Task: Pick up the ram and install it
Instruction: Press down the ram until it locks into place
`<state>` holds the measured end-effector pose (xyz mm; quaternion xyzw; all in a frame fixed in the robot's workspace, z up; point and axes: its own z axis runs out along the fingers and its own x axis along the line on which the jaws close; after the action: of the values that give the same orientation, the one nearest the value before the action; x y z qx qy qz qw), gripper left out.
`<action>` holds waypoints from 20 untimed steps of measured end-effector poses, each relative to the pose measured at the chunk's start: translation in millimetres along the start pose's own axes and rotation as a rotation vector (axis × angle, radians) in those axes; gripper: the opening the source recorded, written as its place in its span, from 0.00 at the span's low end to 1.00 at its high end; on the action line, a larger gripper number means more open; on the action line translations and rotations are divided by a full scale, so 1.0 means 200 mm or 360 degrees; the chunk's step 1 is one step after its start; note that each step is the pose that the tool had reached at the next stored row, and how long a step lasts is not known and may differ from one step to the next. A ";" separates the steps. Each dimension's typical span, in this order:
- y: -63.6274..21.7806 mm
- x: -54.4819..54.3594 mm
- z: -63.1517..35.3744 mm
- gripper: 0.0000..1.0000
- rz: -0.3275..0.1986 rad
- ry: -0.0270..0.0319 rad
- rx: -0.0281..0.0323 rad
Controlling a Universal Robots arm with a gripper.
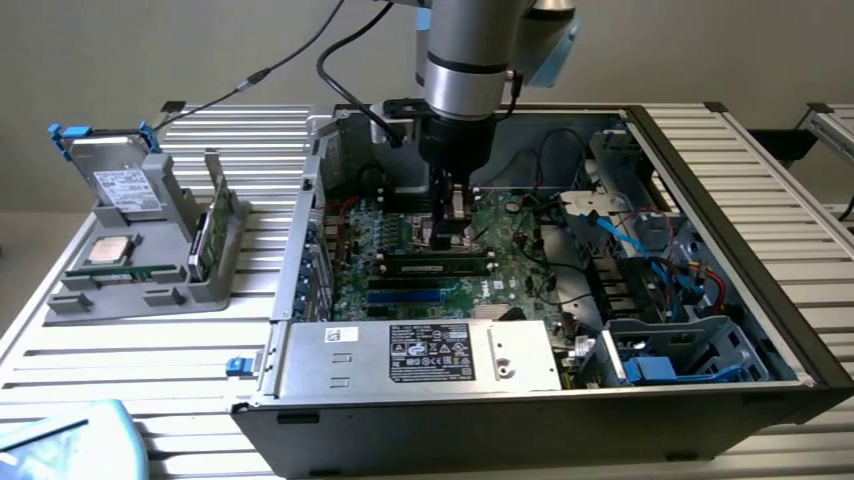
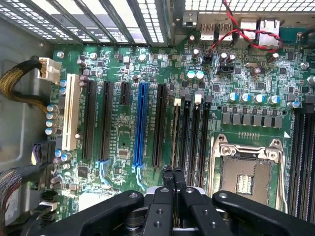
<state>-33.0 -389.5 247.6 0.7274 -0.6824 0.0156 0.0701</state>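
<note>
End effector (image 2: 172, 176) pressed together, gripping nothing, tips just above the ram (image 2: 175, 135) at frame centre.
Ram stands edge-on in the motherboard (image 2: 120, 147); off-centre pressure could leave one end unseated, or the tips could slip.

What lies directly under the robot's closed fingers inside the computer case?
Under the shut fingers lies the green motherboard, with its memory slots and a ram stick already seated. The fingers cover whatever they may be pinching.

A green motherboard (image 2: 123, 123) carries black slots and one blue slot (image 2: 141, 125). The black claw (image 2: 173, 178) sits above it. A red-and-black twisted wire (image 2: 241, 34) crosses silver ports. The ribbed silver table (image 1: 134, 360) holds a grey tray (image 1: 147, 270) with a green ram (image 1: 203, 235).
</note>
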 end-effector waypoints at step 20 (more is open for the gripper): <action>-0.032 0.00 -0.015 0.10 0.0018 -0.00053 -0.00180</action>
<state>-26.4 -389.1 250.2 0.7232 -0.6867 0.0109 0.0730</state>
